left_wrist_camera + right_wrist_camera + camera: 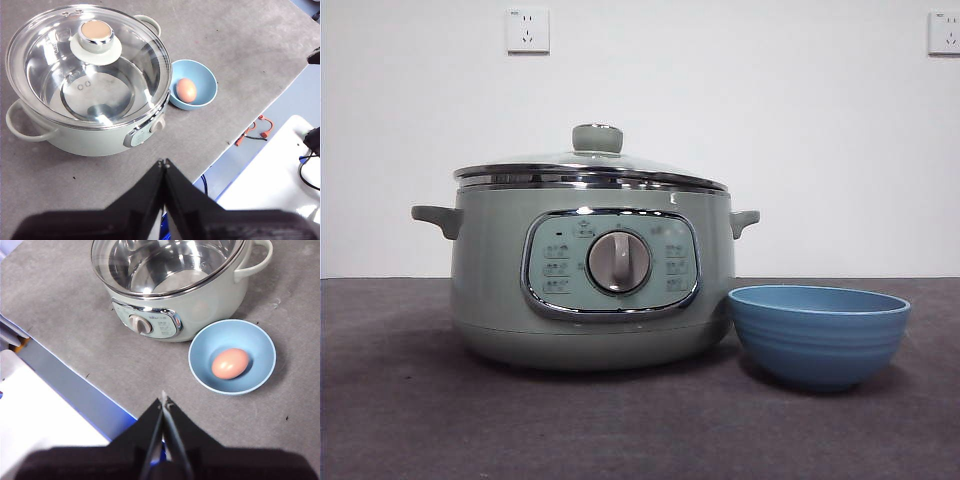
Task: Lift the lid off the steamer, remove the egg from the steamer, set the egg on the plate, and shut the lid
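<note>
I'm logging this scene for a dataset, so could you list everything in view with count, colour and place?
steamer: one, sage green with a chrome-framed dial panel, on the grey table.
lid: one, clear glass with chrome rim and pale green knob, seated on the steamer.
plate: one, a small blue bowl, beside the steamer on the table.
egg: one, brown, lying inside the plate.
wall sockets: two, white, high on the back wall.
left gripper: one, black, jaws shut, held back from the steamer.
right gripper: one, black, jaws shut, held back from the plate.
</note>
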You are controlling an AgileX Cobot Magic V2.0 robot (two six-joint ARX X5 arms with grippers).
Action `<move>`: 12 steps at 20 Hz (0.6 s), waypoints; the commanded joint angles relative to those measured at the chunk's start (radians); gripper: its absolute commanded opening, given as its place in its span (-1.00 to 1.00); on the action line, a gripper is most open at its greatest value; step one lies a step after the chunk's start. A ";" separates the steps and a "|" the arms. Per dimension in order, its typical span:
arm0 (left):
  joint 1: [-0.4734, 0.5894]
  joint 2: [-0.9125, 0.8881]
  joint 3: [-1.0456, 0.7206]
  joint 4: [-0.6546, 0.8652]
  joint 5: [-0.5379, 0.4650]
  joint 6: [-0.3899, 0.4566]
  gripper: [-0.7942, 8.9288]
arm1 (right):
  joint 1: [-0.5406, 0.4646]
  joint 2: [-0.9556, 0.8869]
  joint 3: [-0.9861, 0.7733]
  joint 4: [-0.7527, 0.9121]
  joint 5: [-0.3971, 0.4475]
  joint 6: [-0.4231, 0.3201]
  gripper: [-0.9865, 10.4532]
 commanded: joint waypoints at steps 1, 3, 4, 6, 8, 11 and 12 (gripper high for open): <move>-0.001 -0.002 -0.008 0.006 0.000 0.001 -0.84 | 0.002 -0.002 0.001 0.003 0.002 0.006 -0.82; -0.001 -0.002 -0.008 0.007 0.000 0.001 -0.84 | 0.002 -0.002 0.001 0.003 0.002 0.006 -0.82; -0.001 -0.002 -0.008 0.007 0.000 0.001 -0.84 | 0.001 -0.002 0.001 0.003 0.002 0.006 -0.82; -0.001 -0.001 -0.008 0.011 0.000 0.001 -0.84 | 0.002 -0.002 0.001 0.003 0.002 0.006 -0.82; -0.001 0.000 -0.008 0.010 0.000 0.001 -0.84 | 0.002 -0.002 0.001 0.003 0.002 0.006 -0.82; -0.001 0.001 -0.008 0.028 -0.007 0.002 -0.84 | 0.002 -0.002 0.001 0.003 0.002 0.006 -0.82; -0.001 0.001 -0.008 0.036 -0.007 0.008 -0.84 | 0.002 -0.002 0.001 0.003 0.002 0.006 -0.82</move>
